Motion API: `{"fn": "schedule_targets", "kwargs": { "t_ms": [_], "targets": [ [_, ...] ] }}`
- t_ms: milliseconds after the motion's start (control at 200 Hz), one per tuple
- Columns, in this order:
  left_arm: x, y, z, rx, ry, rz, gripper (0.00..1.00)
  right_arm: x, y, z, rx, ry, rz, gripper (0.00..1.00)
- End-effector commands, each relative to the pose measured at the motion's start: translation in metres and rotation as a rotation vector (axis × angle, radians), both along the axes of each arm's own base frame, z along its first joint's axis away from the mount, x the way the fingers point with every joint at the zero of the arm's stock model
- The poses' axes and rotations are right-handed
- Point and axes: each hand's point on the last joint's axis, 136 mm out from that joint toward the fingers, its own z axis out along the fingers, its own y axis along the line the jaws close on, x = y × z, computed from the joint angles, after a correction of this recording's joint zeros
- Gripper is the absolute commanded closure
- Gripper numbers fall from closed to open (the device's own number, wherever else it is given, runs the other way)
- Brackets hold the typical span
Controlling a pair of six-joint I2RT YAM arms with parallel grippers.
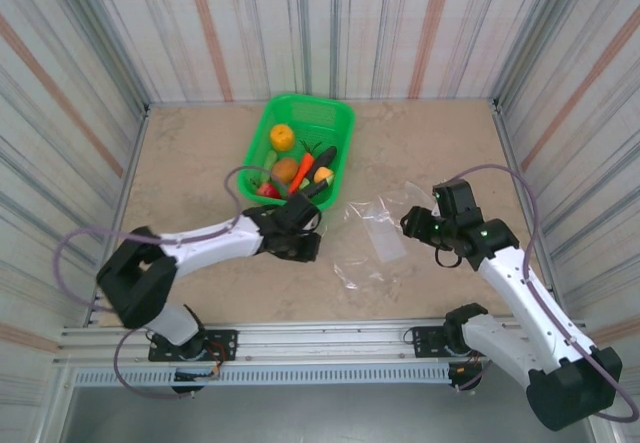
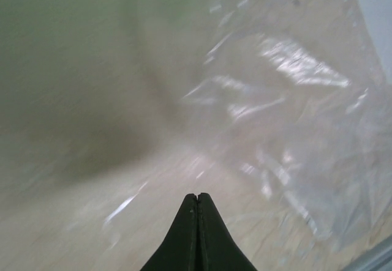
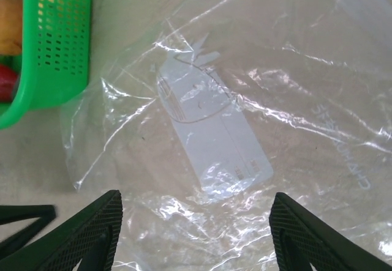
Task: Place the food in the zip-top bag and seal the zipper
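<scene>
The food lies in a green mesh basket (image 1: 341,123): an orange (image 1: 282,136), a potato (image 1: 286,169), a carrot (image 1: 302,168), a dark eggplant (image 1: 323,157), a yellow fruit (image 1: 323,175) and a red fruit (image 1: 268,190). The clear zip-top bag (image 1: 375,238) lies flat and crinkled on the table, right of the basket. I cannot make out its zipper. My left gripper (image 1: 312,243) is shut on nothing, its black fingers (image 2: 197,222) pressed together low over the table by the bag's (image 2: 294,112) left edge. My right gripper (image 3: 193,222) hangs open over the bag's (image 3: 245,118) right side.
The green basket's corner (image 3: 58,51) stands just beyond the bag, with the potato (image 3: 9,14) and red fruit (image 3: 6,81) behind its mesh. Striped walls close in the table on three sides. A metal rail (image 1: 320,338) runs along the near edge.
</scene>
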Motion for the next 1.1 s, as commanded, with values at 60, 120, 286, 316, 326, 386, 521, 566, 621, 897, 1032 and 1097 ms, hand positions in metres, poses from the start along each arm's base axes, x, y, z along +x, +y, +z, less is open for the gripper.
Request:
{"fn": "schedule_targets", "kwargs": {
  "t_ms": [60, 120, 286, 316, 326, 386, 521, 566, 621, 897, 1032, 1097],
  "targets": [
    [-0.001, 0.070, 0.017, 0.085, -0.052, 0.077, 1.00, 0.011, 0.019, 0.002, -0.011, -0.028, 0.143, 0.29],
    [0.003, 0.091, 0.022, 0.112, -0.074, 0.114, 1.00, 0.016, 0.016, -0.004, -0.053, -0.022, 0.148, 0.30],
    [0.000, 0.053, 0.037, -0.117, -0.026, 0.092, 0.76, 0.027, 0.016, -0.015, -0.074, 0.010, 0.135, 0.30],
    [-0.004, 0.037, 0.039, -0.168, -0.020, 0.056, 0.68, 0.028, 0.016, -0.016, -0.071, 0.009, 0.129, 0.30],
    [-0.005, 0.031, 0.041, -0.185, -0.022, 0.044, 0.65, 0.029, 0.016, -0.015, -0.069, 0.006, 0.127, 0.29],
    [-0.012, 0.003, 0.042, -0.256, -0.004, -0.020, 0.53, 0.030, 0.016, -0.015, -0.062, 0.001, 0.115, 0.29],
    [-0.009, -0.029, 0.023, -0.283, 0.055, -0.067, 0.50, 0.029, 0.020, -0.015, -0.032, 0.000, 0.118, 0.29],
    [-0.005, -0.037, 0.020, -0.303, 0.053, -0.073, 0.48, 0.028, 0.021, -0.015, -0.025, -0.001, 0.123, 0.29],
    [0.003, -0.045, 0.018, -0.313, 0.041, -0.074, 0.47, 0.026, 0.021, -0.016, -0.022, 0.002, 0.123, 0.29],
    [0.031, -0.060, -0.012, -0.210, 0.081, -0.030, 0.50, 0.017, 0.016, -0.016, -0.013, -0.010, 0.111, 0.28],
    [0.036, -0.055, -0.027, -0.153, 0.105, 0.003, 0.60, 0.014, 0.013, -0.012, -0.013, -0.033, 0.104, 0.29],
    [0.035, -0.047, -0.033, -0.102, 0.110, 0.004, 0.66, 0.013, 0.012, -0.011, -0.016, -0.035, 0.102, 0.29]
  ]
}}
